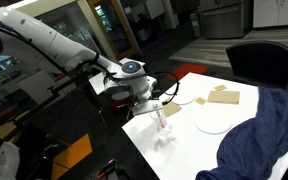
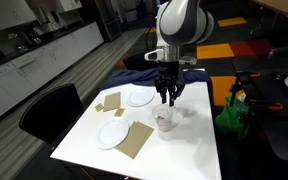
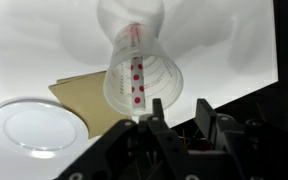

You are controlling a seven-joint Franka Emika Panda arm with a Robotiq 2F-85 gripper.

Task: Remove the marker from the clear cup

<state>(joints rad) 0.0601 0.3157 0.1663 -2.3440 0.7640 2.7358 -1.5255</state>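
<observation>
The clear cup (image 3: 149, 85) stands on the white table (image 2: 184, 150) with the white marker (image 3: 136, 75) upright inside it; the marker shows red dots. The cup also shows in both exterior views (image 1: 164, 130) (image 2: 165, 122). My gripper (image 3: 181, 108) is open and empty. It hangs just above and slightly beside the cup (image 1: 147, 100) (image 2: 169, 97), touching neither cup nor marker.
Two white plates (image 2: 114, 132) (image 2: 139, 98) and flat brown cardboard pieces (image 2: 137, 141) (image 2: 111, 101) lie on the table beyond the cup. A blue cloth (image 1: 269, 130) drapes over one table end. A black chair (image 1: 259, 60) stands by the table's side.
</observation>
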